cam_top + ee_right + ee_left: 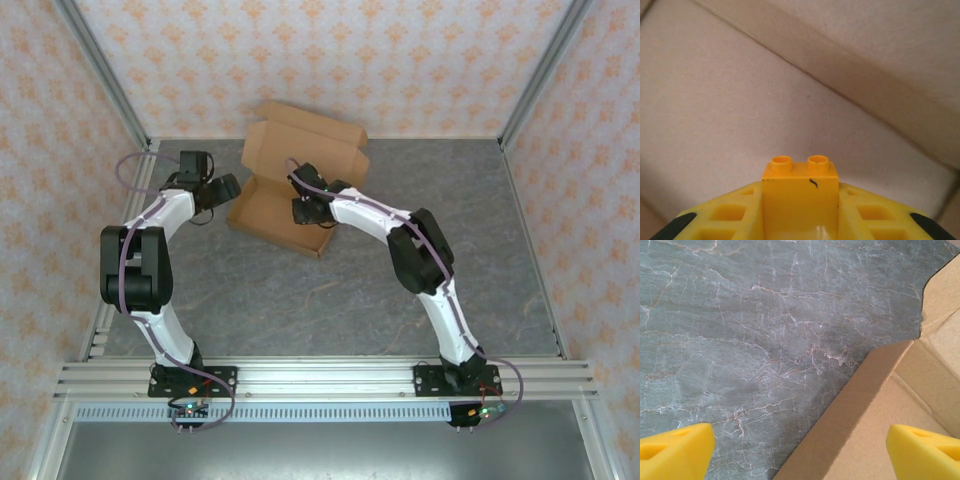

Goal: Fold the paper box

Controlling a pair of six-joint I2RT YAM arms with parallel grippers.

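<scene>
Brown die-cut cardboard paper box (268, 212), far-centre on grey marbled table (300, 300): likely light, stiff, crease-prone; grasp at flap edges. My left gripper (222, 190) spread at its left wall; my right gripper (304, 208) inside, releasing small orange studded block (799, 192).

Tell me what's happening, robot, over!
Left gripper open at the paper box edge. Right gripper releasing an orange block, over the box floor. Box not yet closed.
</scene>
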